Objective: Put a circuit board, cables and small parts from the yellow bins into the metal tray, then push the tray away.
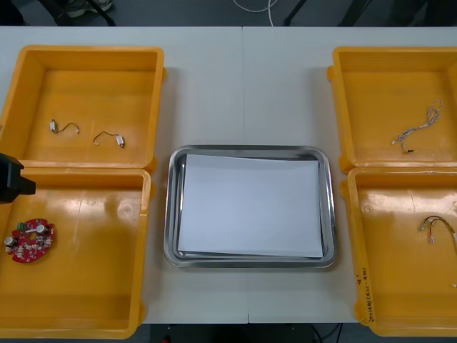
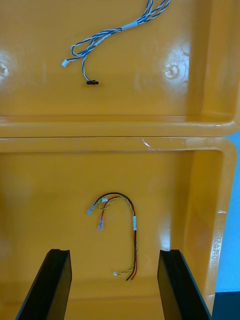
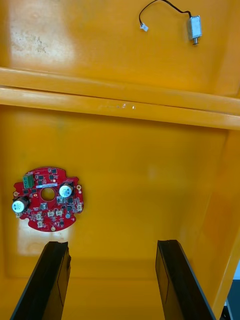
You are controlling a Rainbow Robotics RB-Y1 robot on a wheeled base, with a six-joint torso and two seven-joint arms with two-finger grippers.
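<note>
Left gripper [image 3: 112, 247] spread wide, empty, over near left yellow bin [image 1: 86, 314] — round red circuit board [image 3: 48, 199] flat on bin floor just beyond one finger, untouched. Right gripper [image 2: 115, 255] likewise spread, over near right bin [image 1: 385, 286] — red and yellow cable [image 2: 132, 220] on floor, tail end between fingers. Blue and white cable [image 2: 107, 34] in far right bin [image 1: 343, 107]. Small metal parts [image 1: 118, 141] in far left bin [image 1: 153, 86]. Metal tray [image 1: 171, 207] between bins, white inside.

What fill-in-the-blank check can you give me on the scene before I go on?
The circuit board is coloured ____.
The metal tray's inside colour is ____.
The left end effector has its fingers ____.
The right end effector faces the red and ____ cable.
Missing: red; white; open; yellow.
</note>
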